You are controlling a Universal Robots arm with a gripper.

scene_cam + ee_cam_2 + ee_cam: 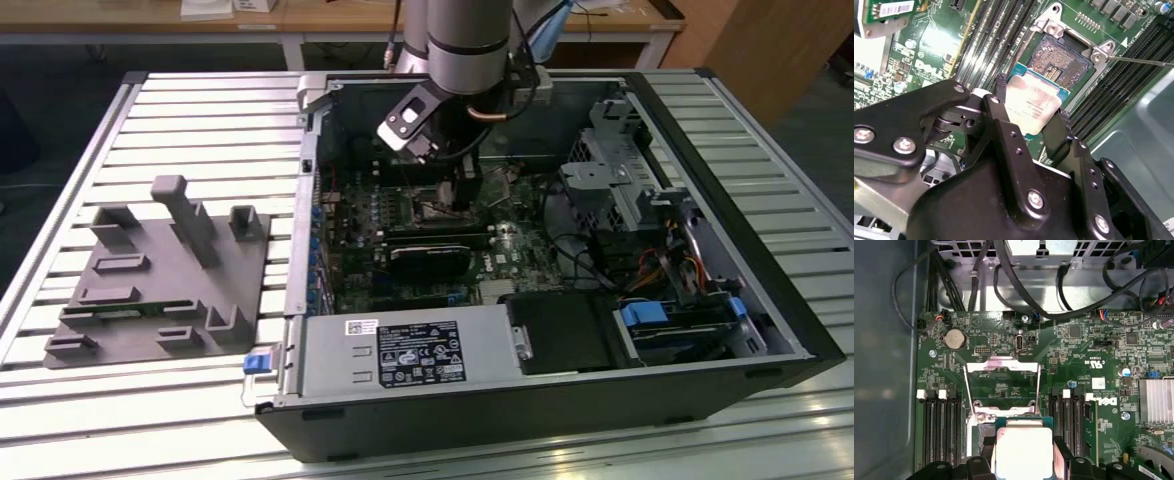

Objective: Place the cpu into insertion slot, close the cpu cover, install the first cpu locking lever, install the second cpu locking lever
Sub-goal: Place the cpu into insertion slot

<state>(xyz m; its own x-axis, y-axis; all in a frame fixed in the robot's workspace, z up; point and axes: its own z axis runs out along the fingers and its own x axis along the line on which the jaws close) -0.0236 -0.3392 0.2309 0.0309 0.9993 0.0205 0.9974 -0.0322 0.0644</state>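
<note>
Work surface: a slatted aluminium table (200, 100), with a grey fixture plate (147, 290) lying flat at the exterior view's left. Beside it, an open computer case (534, 420) lies on its side. Nearest the camera inside the case is the labelled power supply (400, 355), and the green motherboard (534, 250) lies beyond it.

The arm reaches down into the case over the board. The gripper (1033, 102) has its black fingers (1004, 112) pinched on two opposite edges of the cpu (1024, 452), silver top facing up. The chip sits over the near edge of the insertion slot (1061, 62), whose contact field is largely uncovered. Contact between chip and slot cannot be determined.

The cpu cover (1001, 366) stands raised just past the slot, hinged open. Memory slots (939, 425) flank the slot on both sides. A coin cell battery (954, 338) lies further along the board. Wooden desks (334, 15) stand behind the table
</note>
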